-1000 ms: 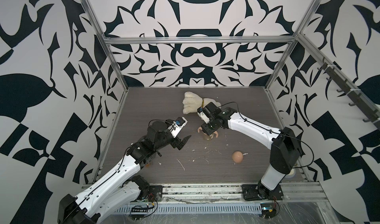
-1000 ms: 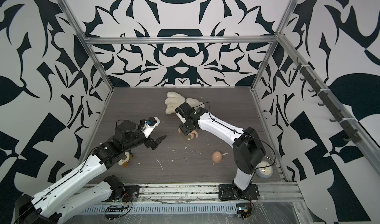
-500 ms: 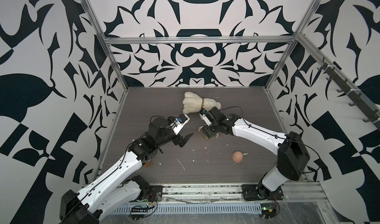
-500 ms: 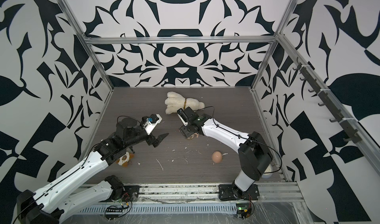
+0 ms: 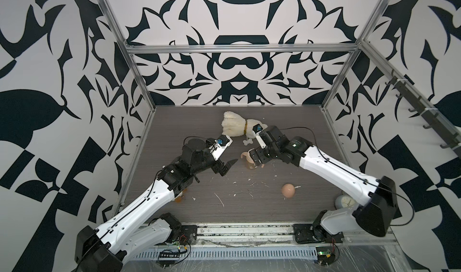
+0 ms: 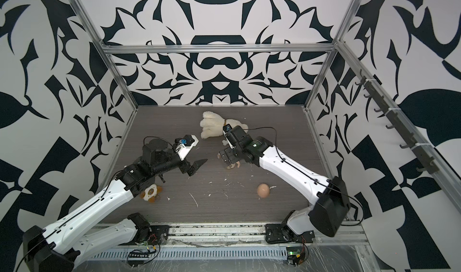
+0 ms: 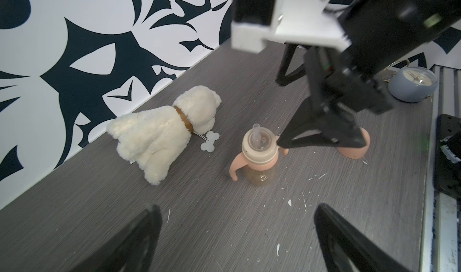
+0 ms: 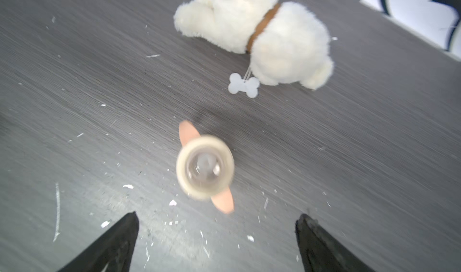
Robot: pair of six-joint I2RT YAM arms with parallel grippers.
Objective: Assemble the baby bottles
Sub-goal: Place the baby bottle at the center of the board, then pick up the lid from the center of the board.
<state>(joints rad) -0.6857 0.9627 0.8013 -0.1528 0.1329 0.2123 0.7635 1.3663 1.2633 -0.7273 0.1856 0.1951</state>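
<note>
Grey woodgrain tabletop (image 7: 224, 233) | baby bottle (image 7: 260, 178) stands upright, looks light, slick, tippy | best gripped at cream collar (image 7: 259, 149) | left gripper (image 5: 228, 167) and right gripper (image 5: 255, 157) wide, empty

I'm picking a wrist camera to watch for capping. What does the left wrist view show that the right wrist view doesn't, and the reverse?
Only the left wrist view: the peach dome cap, partly hidden, the amber bottle from the side, and a blue clock. Only the right wrist view: both handles of the pink ring in full, from above. Both: the cream collar, the plush dog and its bone tag.
</note>
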